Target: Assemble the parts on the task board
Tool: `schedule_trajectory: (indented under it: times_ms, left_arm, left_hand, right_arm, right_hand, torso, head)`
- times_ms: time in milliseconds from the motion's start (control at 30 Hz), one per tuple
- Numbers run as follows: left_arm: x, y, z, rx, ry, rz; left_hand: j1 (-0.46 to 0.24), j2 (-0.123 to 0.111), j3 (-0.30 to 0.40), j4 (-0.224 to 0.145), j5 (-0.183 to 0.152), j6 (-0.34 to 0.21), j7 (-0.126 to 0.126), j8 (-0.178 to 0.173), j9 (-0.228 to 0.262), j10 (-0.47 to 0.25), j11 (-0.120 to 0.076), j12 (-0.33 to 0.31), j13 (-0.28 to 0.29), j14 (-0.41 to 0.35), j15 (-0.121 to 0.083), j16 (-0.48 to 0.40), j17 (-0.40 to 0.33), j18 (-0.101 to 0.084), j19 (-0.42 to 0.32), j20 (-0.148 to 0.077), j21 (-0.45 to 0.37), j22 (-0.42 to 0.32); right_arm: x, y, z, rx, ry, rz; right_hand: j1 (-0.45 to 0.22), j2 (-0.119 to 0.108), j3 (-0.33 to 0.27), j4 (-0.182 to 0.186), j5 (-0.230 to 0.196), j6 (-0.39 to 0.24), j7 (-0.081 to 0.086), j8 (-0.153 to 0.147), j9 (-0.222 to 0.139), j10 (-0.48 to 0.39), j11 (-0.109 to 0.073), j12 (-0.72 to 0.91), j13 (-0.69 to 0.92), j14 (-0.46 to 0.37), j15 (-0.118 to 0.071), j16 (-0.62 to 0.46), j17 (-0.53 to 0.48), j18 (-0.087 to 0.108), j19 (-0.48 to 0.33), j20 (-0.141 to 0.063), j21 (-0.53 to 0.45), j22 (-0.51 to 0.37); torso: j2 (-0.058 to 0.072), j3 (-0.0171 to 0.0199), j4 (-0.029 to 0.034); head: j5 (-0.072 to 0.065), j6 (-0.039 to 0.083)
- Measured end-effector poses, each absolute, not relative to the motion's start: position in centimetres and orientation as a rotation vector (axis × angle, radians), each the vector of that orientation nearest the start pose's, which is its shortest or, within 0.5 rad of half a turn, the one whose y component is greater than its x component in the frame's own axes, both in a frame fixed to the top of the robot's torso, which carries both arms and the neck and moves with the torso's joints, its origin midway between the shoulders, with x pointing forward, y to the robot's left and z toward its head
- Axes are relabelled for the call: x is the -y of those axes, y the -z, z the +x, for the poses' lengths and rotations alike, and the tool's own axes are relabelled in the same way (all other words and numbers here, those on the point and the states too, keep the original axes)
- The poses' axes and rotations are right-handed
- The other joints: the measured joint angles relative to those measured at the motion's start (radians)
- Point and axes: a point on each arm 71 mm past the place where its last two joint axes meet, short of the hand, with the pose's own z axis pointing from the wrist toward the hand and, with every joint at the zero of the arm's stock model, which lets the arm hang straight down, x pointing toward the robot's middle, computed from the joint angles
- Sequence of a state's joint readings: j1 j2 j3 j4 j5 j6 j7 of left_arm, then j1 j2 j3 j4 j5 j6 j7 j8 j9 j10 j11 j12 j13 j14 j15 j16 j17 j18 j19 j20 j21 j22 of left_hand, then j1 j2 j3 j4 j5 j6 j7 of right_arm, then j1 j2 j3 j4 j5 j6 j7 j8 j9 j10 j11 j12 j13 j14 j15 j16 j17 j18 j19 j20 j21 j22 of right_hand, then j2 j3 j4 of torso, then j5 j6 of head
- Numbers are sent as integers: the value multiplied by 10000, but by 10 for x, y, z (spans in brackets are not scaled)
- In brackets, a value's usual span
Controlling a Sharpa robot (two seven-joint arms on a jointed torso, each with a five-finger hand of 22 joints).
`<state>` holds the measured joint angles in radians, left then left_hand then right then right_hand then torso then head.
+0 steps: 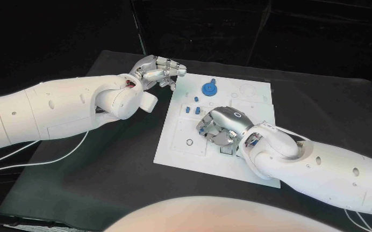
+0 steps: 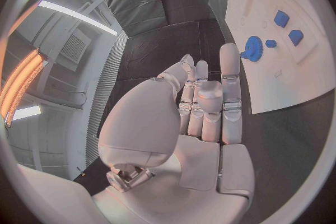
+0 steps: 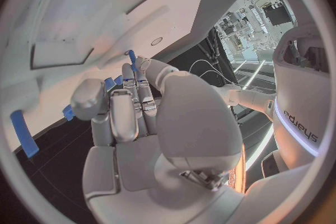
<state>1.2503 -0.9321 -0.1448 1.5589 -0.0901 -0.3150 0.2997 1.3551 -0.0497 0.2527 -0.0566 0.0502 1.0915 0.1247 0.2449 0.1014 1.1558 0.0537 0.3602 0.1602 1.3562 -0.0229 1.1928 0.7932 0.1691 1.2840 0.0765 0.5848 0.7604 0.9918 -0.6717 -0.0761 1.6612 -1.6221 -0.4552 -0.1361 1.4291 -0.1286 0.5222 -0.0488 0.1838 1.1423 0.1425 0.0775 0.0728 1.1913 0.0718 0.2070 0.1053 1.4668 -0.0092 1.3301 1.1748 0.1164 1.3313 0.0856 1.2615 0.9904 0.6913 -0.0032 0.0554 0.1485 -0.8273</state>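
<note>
The task board lies flat in the middle of the black tabletop. A round blue gear-like part stands on the board's far portion; in the left wrist view the same part sits beside smaller blue parts. Several small blue parts lie in a cluster near the board's centre, just beside the right hand.

The left hand is off the board, over the tabletop near the board's far left corner. Its fingers are curled inward toward the palm, and the left wrist view shows nothing held between them.

The right hand is over the middle of the board, palm down, fingers curled beneath it. In the right wrist view, slim blue pieces appear at its fingertips, but contact is obscured there, so I cannot tell whether this hand grips a part or merely hangs over it. Another blue strip lies apart from the hand.
</note>
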Motion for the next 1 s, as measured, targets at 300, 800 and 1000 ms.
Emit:
schedule_trajectory:
  times_ms: [300, 800, 1000]
  left_arm:
    - [-243, 195, 476, -15687, 13738, -10717]
    - [-243, 195, 476, -15748, 13757, -10728]
    - [-243, 195, 477, -15768, 13757, -10733]
  left_hand:
    - [0, 0, 0, 0, 0, 0, 0, 0, 1, 0, 0, 0, 1, 0, 0, 0, 0, 0, 0, 0, 0, 0]
    - [0, 0, -1, 0, 0, 0, 0, 0, -11, 0, 0, 0, 2, 0, 0, 0, 0, 0, 0, 0, 0, 1]
    - [0, 0, 0, 1, 0, 0, 0, 0, -10, 0, 0, 0, 2, 0, 0, 0, 1, 0, 0, 0, 0, 1]
  right_arm:
    - [78, 253, 390, -16416, -9379, -2901]
    - [78, 253, 390, -16365, -9350, -2892]
    - [79, 253, 390, -16356, -9324, -2890]
  right_hand:
    - [0, 0, 0, 1, -1, 0, 0, 0, 0, -17, 17, -2, -5, 0, 0, 0, 0, 0, 0, 0, 0, 7]
    - [-1, -1, -2, 2, -13, 0, 0, 0, 0, -13, 13, 21, 1, 0, 0, 0, 0, 1, 0, 0, 0, 11]
    - [-2, -1, -3, 3, 23, 0, 0, 0, -1, -12, 12, 20, 2, 0, 0, 0, 0, 0, 0, 0, 0, 11]
  torso:
    - [-1, 3, 1]
    - [-3, 3, 4]
    - [-3, 3, 4]
  head:
    - [1, -10]
    - [5, -11]
    - [19, -23]
